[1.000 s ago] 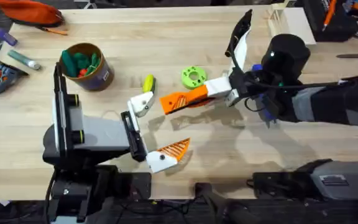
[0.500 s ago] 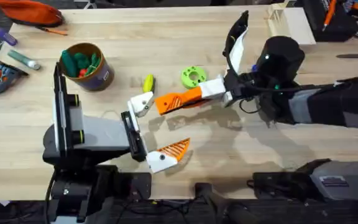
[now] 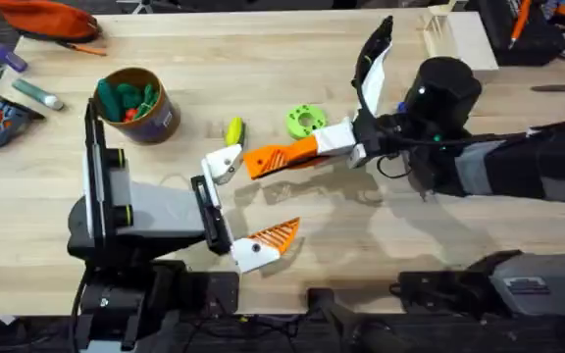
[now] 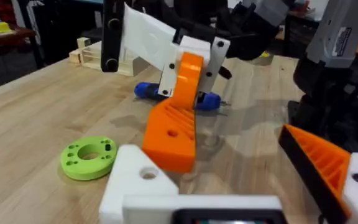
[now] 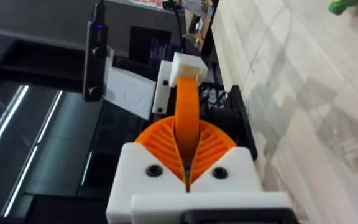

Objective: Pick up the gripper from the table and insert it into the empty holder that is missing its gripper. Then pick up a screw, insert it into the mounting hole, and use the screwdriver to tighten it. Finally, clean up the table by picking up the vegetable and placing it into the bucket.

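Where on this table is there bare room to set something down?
Bare wood runs along the far edge between the bucket and the white-and-black part, and near the front edge under the right arm. The middle is crowded: vegetable, green disc, right gripper and left gripper.

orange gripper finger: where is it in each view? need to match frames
Overhead: the orange gripper lies mid-table, clamped by the right gripper, its mounting end toward the white holder.
Left wrist: orange gripper hangs tilted over the table, just past the holder.
Right wrist: orange gripper seen edge-on, between the ribbed pads.
Shared landmark: the holder, at its mounting end.
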Action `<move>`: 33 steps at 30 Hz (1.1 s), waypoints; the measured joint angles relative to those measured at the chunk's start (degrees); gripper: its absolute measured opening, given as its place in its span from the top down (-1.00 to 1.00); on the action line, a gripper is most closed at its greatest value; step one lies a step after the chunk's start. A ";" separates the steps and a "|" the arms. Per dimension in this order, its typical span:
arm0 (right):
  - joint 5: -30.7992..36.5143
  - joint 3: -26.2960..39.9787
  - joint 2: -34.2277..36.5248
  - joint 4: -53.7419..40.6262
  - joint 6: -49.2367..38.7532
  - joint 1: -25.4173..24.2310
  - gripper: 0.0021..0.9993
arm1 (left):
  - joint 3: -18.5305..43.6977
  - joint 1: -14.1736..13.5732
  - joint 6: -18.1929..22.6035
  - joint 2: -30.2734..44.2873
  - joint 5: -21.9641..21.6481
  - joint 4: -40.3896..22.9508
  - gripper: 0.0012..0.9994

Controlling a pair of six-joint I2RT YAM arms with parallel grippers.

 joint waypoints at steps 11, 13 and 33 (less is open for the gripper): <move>3.20 -2.67 0.00 5.95 3.12 1.56 0.98 | 0.00 0.00 0.00 0.00 0.01 0.00 -0.98; 3.50 -2.67 0.00 5.95 3.23 1.86 0.98 | 0.00 0.00 0.00 0.00 0.00 0.00 -0.98; 4.20 -2.69 0.00 7.37 5.72 2.21 0.98 | 0.00 0.00 0.00 0.00 0.11 0.00 -0.98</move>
